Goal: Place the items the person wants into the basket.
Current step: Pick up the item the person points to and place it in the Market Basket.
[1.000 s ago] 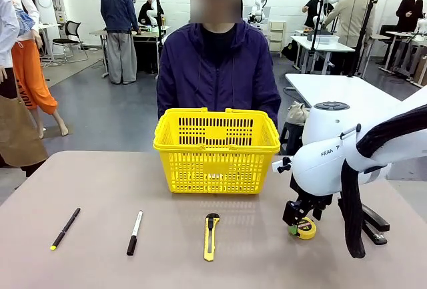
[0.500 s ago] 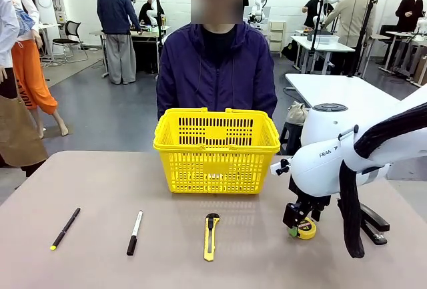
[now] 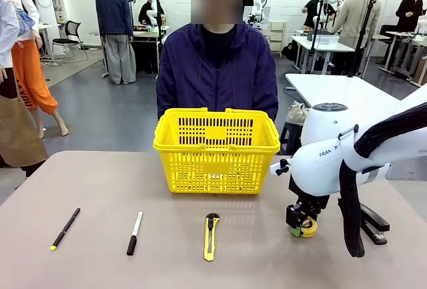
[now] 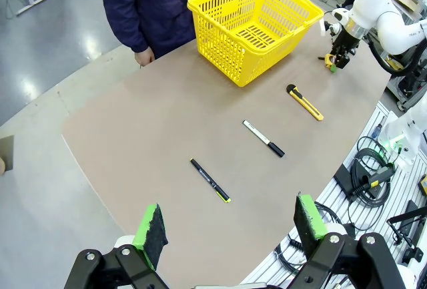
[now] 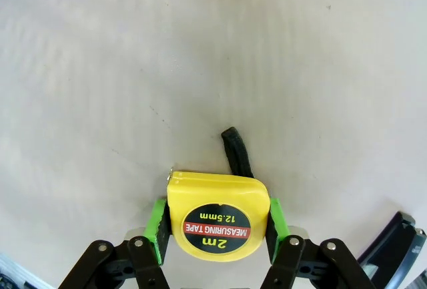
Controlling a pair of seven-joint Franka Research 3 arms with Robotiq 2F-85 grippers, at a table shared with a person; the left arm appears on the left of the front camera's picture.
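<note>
R tool (image 5: 217,221) grips tape (image 5: 215,189) btwn its green pads, tape down on tabletop (image 3: 100,189), near stapler (image 3: 373,225). L tool (image 4: 231,221) spread wide, nothing in it, high over tabletop. Pen (image 3: 65,228), marker (image 3: 135,232), knife (image 3: 211,235) lie in a row; basket (image 3: 217,149) beyond, by person (image 3: 218,75).

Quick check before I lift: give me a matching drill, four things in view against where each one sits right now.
Things:
1 tape measure
2 utility knife
3 basket
4 pen

Places:
A farthest toward the robot's left
B clamped by the right gripper
C directly in front of the person
D lying flat, in line with the basket's middle, on the robot's side

Pairs: 1-B, 2-D, 3-C, 4-A
</note>
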